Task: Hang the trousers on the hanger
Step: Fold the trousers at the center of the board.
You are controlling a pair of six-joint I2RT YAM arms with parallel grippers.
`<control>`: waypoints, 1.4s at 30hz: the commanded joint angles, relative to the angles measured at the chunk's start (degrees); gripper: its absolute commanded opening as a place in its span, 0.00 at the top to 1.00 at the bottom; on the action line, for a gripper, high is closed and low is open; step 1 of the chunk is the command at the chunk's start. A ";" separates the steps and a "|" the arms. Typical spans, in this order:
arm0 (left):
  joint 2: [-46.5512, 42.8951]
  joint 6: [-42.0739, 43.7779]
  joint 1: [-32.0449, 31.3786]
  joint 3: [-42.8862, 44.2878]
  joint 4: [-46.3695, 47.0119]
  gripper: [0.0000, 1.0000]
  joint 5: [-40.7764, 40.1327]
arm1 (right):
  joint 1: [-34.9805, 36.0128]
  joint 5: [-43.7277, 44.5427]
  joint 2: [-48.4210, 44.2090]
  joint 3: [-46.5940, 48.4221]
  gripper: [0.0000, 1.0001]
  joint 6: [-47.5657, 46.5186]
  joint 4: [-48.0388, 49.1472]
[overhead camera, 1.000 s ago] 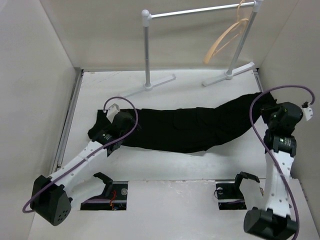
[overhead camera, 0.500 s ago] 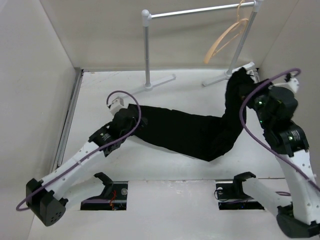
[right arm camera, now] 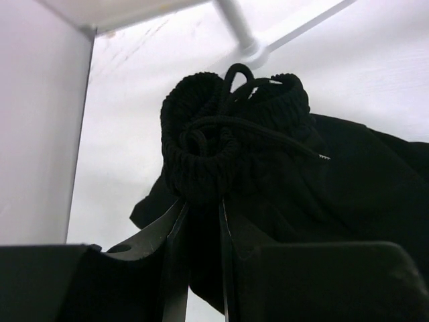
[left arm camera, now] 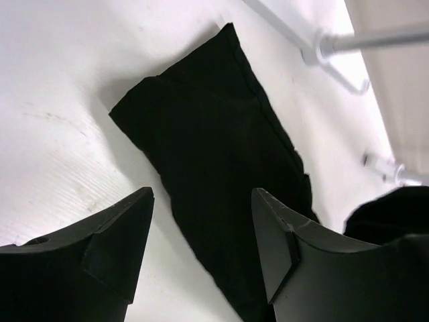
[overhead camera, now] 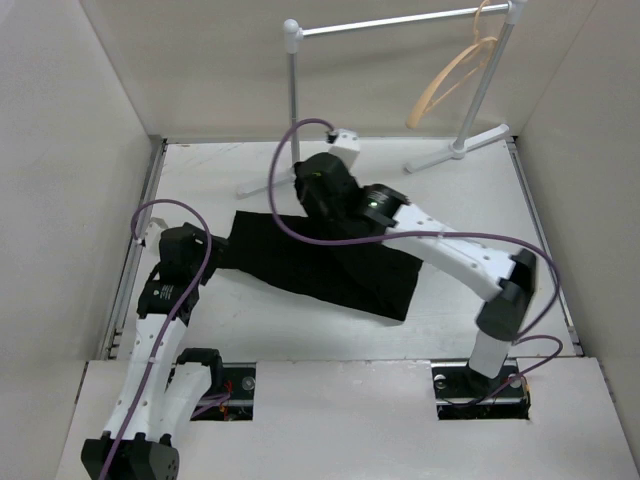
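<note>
White table (overhead camera: 290,325) and pale walls box in the workspace. At the middle of it, the right gripper (right arm camera: 201,209) has its jaws drawn nearly together, pinching the bunched elastic waistband and drawstring of the black trousers (overhead camera: 340,270). That arm reaches across the table from the right, its wrist just in front of the left foot of the white-and-silver rack (overhead camera: 293,100). Below the grip the trousers lie doubled over in a dark slab across the table's centre. The left gripper (left arm camera: 201,201) hangs at the cloth's left end with its jaws spread apart and nothing between them, the trouser end lying on the table just beyond its fingertips. The hanger (overhead camera: 452,78) hangs tilted from the rack's rail near its right post, well apart from the trousers and both grippers.
</note>
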 commanded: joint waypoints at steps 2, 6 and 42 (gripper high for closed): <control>-1.11 0.03 7.94 -0.27 0.73 0.42 4.19 | 4.33 0.25 13.11 13.74 0.78 -1.60 3.59; -0.76 -0.40 11.82 -3.86 0.82 0.41 2.18 | 9.69 -2.12 26.04 25.52 0.73 -1.87 3.41; 22.88 2.40 7.68 -8.79 15.31 0.42 -8.65 | -12.88 -35.62 -19.55 -65.32 0.31 14.82 31.45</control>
